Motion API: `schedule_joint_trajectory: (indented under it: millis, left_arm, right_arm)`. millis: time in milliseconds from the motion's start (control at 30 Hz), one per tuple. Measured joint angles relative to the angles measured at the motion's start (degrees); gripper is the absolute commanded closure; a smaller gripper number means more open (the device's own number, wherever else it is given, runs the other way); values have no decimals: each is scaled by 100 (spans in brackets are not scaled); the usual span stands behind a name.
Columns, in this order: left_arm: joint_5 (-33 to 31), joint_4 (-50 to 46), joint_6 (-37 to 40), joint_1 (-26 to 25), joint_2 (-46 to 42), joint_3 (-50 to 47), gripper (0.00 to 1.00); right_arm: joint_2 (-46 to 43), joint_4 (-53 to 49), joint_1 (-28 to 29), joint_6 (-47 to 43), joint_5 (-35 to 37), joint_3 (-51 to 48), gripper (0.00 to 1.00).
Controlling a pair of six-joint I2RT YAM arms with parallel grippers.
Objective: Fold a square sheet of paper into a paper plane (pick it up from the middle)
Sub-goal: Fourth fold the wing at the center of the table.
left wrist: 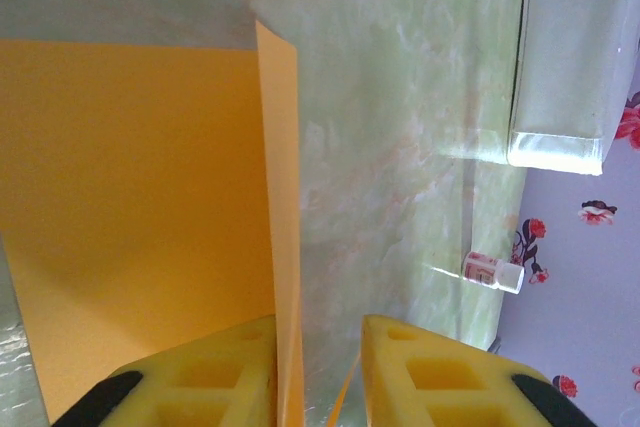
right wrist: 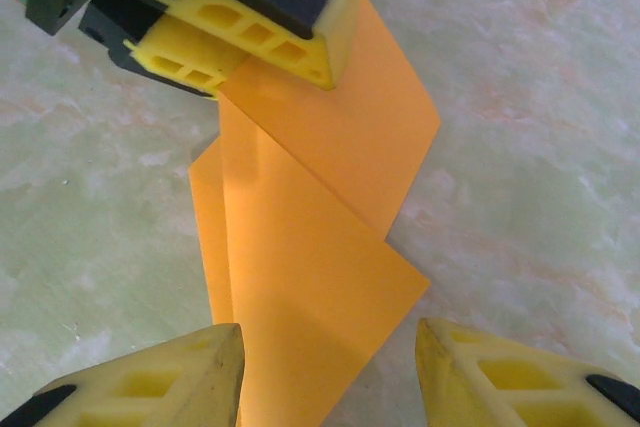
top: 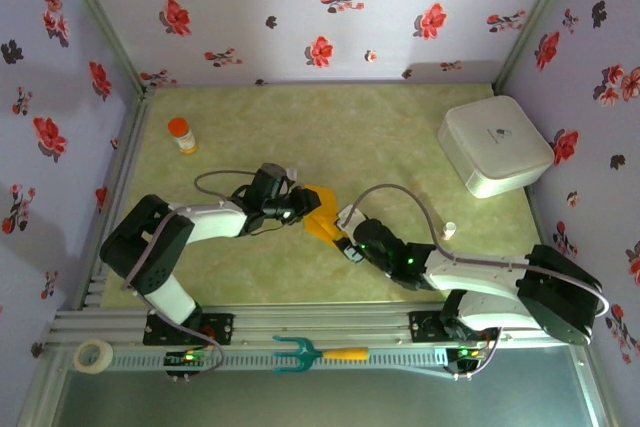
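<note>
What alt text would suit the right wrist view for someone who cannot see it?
A folded orange paper sheet stretches over a green marbled table, its far end loose between the left gripper's parted fingers at upper left. The right gripper frames the near end, yellow fingers apart on either side.

Boxed in by lilac walls [top: 330, 27] printed with red and black flowers — floored by pale-green marbled tabletop [top: 370, 122], evenly lit.

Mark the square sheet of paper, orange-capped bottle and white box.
square sheet of paper [right wrist: 320, 277], right wrist view, middle of its face.
orange-capped bottle [top: 182, 135], top external view, just below cap.
white box [top: 495, 145], top external view, lid centre.
</note>
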Motion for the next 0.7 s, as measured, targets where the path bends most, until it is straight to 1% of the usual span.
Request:
schedule_joint_trajectory:
  millis: [267, 467, 600, 700]
  left_arm:
    - [42, -4, 2, 0, 0, 2, 74]
    - [46, -39, 7, 2, 2, 26, 76]
    - [46, -44, 15, 2, 2, 42, 77]
    - [46, -42, 17, 2, 2, 46, 78]
  right_arm:
    - [601, 111, 275, -382, 131, 26, 50]
    - [1115, 249, 483, -562, 601, 127, 51]
    - [1298, 487, 503, -592, 879, 133, 54]
    - [1475, 625, 503, -586, 986, 164, 59]
